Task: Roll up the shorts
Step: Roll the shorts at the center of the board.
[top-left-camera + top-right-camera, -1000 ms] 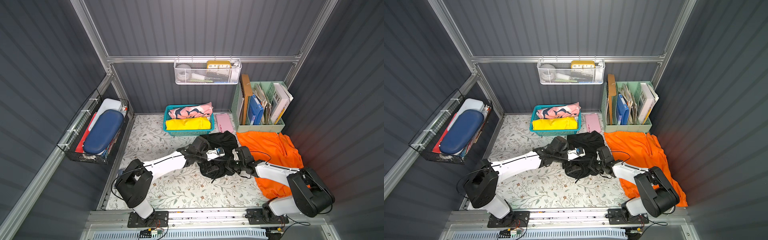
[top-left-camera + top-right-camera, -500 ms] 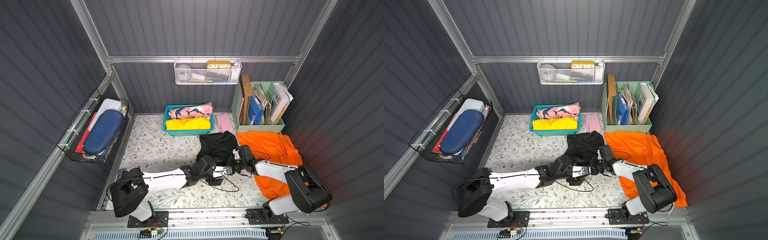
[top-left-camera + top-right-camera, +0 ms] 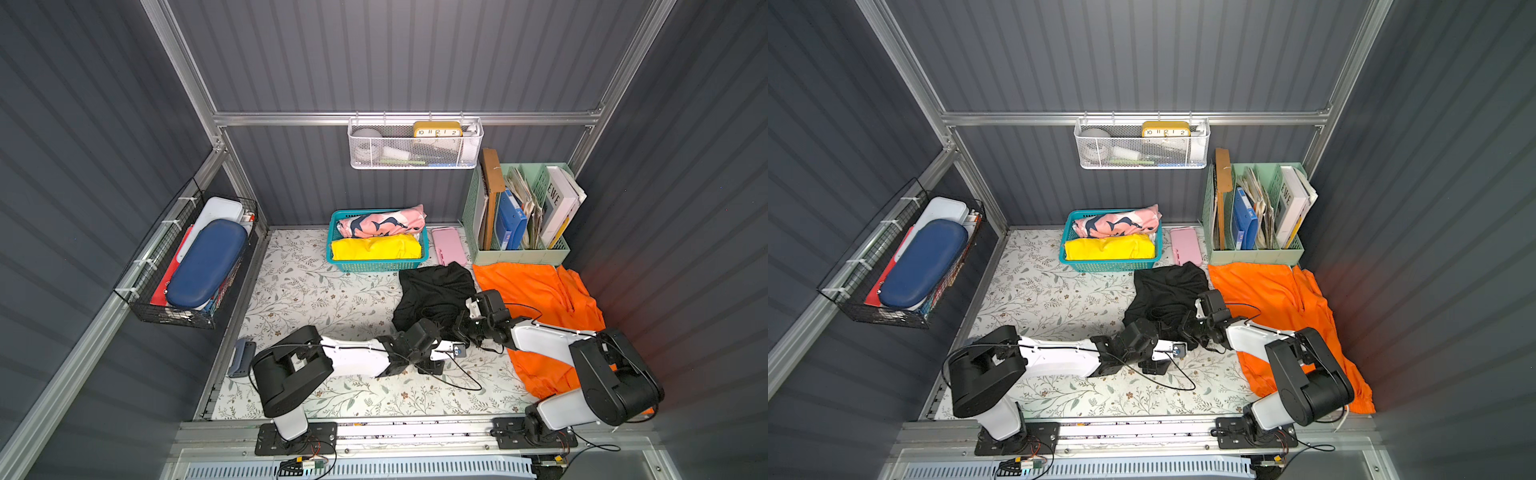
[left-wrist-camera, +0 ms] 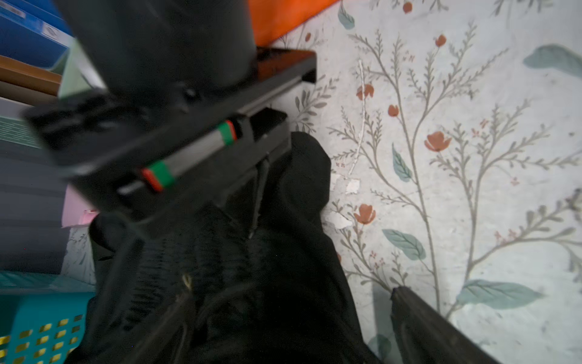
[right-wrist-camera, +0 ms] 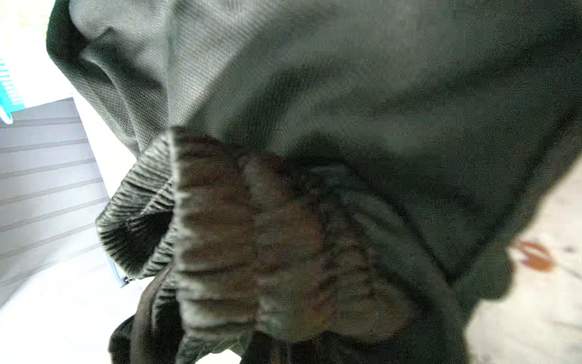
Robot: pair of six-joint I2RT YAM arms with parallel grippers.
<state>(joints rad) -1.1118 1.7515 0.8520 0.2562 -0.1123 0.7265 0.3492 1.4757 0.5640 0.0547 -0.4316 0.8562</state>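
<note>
The black shorts (image 3: 434, 293) (image 3: 1165, 293) lie bunched on the floral mat, mid-right. My right gripper (image 3: 463, 330) (image 3: 1192, 328) is at their front edge, shut on the black fabric; the right wrist view is filled by the ribbed waistband (image 5: 239, 239), which hides the jaws. My left gripper (image 3: 434, 355) (image 4: 289, 296) lies low just in front of it. It is open, and its fingers (image 4: 422, 327) straddle the black cloth. The orange shorts (image 3: 536, 291) (image 3: 1266, 291) are spread out at the right, partly under the right arm.
A teal basket (image 3: 345, 257) with a pink printed cloth and a yellow cloth stands at the back. Beside it are a pink case (image 3: 449, 247) and a green file organizer (image 3: 519, 255). Wire baskets hang on the left wall (image 3: 174, 316) and back wall (image 3: 415, 149). A black cable (image 3: 461, 376) trails on the mat.
My left arm has pulled back from on top of the black shorts towards the front and now lies low by their front edge. The black shorts are bunched further back. The right gripper still holds them.
</note>
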